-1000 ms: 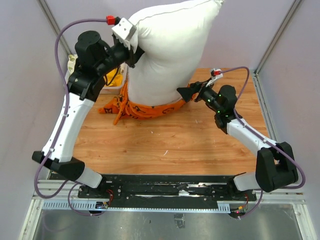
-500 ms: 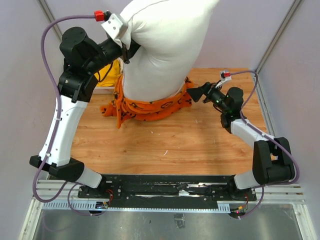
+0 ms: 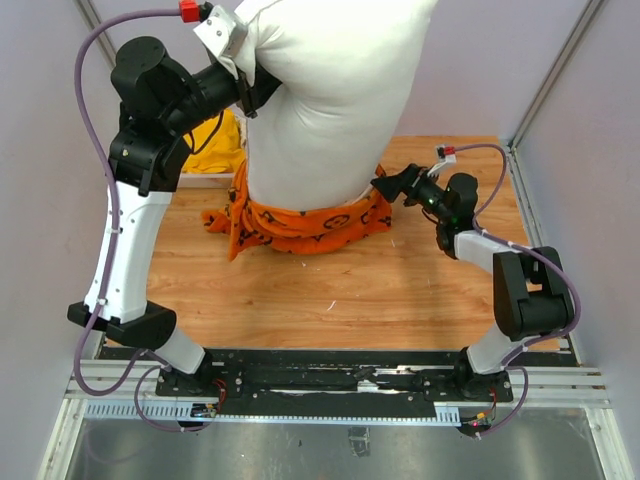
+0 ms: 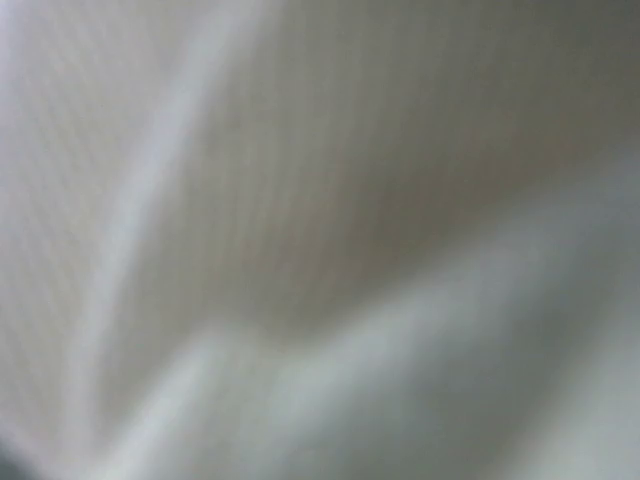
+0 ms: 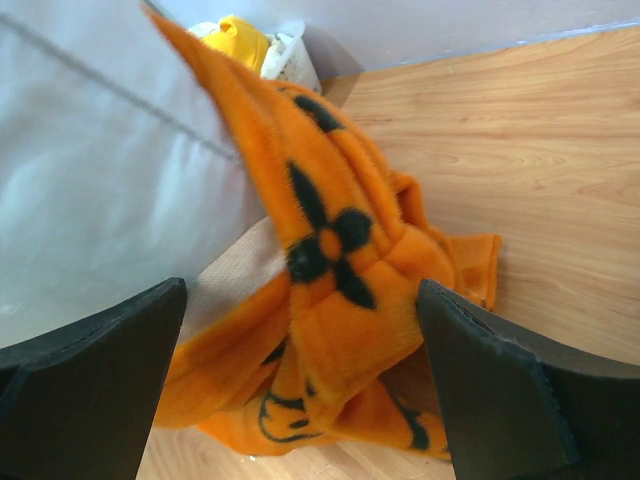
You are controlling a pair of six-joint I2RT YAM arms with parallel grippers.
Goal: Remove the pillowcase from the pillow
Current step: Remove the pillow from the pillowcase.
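The big white pillow (image 3: 330, 90) hangs upright, lifted off the table by its upper left edge. My left gripper (image 3: 248, 88) is shut on that edge, its fingers buried in the fabric. In the left wrist view there is only blurred white pillow (image 4: 320, 240). The orange pillowcase (image 3: 300, 220) with black motifs is bunched around the pillow's bottom end and rests on the table. My right gripper (image 3: 385, 185) is low at its right end and open. In the right wrist view a fold of the pillowcase (image 5: 340, 290) lies between the wide-apart fingers (image 5: 500, 390) of my right gripper (image 5: 302, 290).
A white basket (image 3: 200, 182) with plain yellow cloth (image 3: 215, 140) stands at the back left behind the left arm; the yellow cloth (image 5: 240, 40) also shows in the right wrist view. Side walls and frame posts close in the wooden table (image 3: 340, 290).
The left arm has lifted the pillow higher. The pillowcase has slipped lower on it. The right gripper has moved lower, at the pillowcase's right end, still open.
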